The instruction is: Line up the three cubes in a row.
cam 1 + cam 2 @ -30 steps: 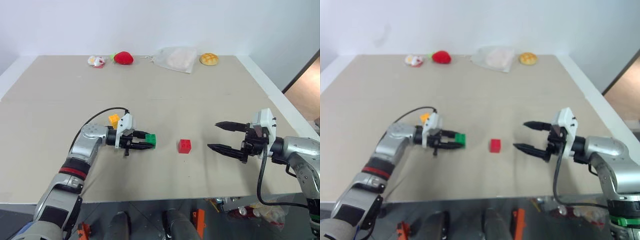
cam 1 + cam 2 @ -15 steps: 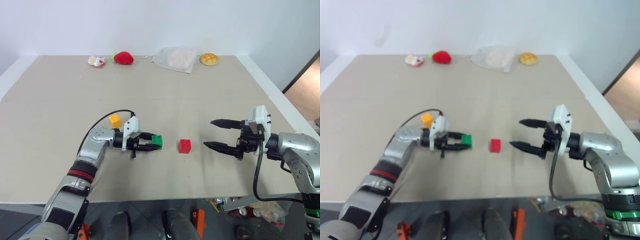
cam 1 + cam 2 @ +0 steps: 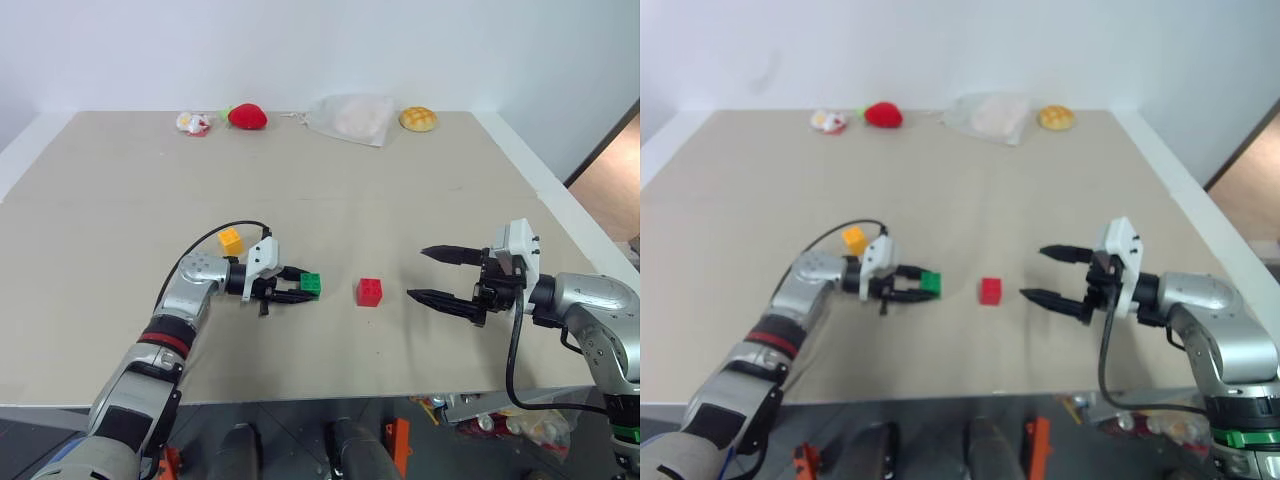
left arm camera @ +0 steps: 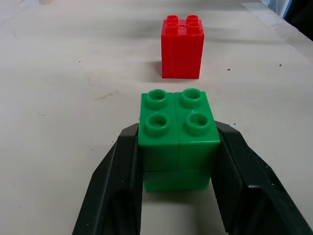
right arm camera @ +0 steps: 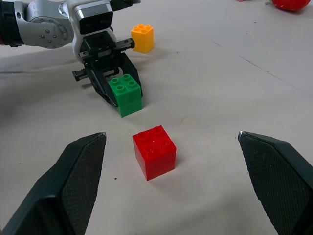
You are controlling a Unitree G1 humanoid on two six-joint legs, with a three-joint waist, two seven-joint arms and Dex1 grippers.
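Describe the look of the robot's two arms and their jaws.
Both arms are silver-grey metal; the left arm has a red band and black segments. Each wrist carries a white camera block and a looping black cable. The left gripper and right gripper have black, tapered jaws.

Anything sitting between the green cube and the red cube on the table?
No. Between the green cube and the red cube is only bare table, clearest in the left wrist view.

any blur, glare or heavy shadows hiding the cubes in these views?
Left eye view: even light, green cube, red cube and yellow cube sharp, faint shadows. Left wrist view: green studs crisp, red cube just as clear. Right wrist view: own fingers loom large, cubes unobscured.
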